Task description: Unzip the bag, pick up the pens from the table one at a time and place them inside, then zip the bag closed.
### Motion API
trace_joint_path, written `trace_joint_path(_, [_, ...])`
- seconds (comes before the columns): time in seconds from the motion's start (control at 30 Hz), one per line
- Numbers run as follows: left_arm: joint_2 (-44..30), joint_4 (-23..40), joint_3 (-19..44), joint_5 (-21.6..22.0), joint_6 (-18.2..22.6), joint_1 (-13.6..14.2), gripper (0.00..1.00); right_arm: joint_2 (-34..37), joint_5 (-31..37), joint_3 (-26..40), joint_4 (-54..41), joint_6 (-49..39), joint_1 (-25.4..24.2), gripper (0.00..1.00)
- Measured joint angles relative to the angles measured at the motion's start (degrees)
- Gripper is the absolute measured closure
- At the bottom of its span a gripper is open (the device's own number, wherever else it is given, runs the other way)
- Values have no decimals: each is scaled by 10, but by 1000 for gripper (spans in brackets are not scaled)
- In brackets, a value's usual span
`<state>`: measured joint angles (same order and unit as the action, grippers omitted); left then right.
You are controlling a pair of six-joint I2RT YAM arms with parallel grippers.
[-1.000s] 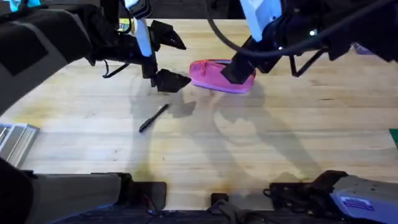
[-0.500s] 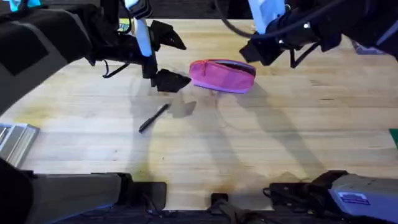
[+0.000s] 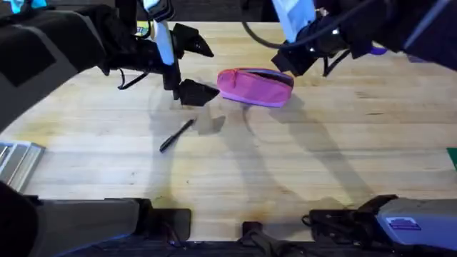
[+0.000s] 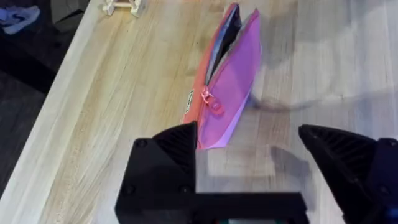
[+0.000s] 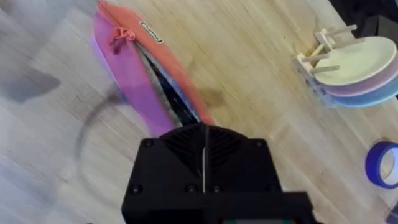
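Right gripper now beside bag

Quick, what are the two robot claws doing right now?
Left gripper: open, empty, beside the pink pencil pouch.
Right gripper: shut, holding nothing, above the unzipped pouch.

I see the bag lying on the counter at the far middle. The pen lies on the counter to its near left, apart from it. My left claw sits just left of the bag, beyond the pen. My right claw is at the bag's far right end. A dish rack and tape roll stand farther off.
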<state>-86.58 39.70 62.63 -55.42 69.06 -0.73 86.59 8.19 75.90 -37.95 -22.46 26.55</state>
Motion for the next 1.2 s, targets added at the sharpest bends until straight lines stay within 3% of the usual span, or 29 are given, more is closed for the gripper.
trace_joint_path(0.7, [0,0,0,0,0,0,7,84,-31,0,30,-164,0,971])
trace_joint_path(1.2, [0,0,0,0,0,0,7,137,-40,0,53,-181,0,971])
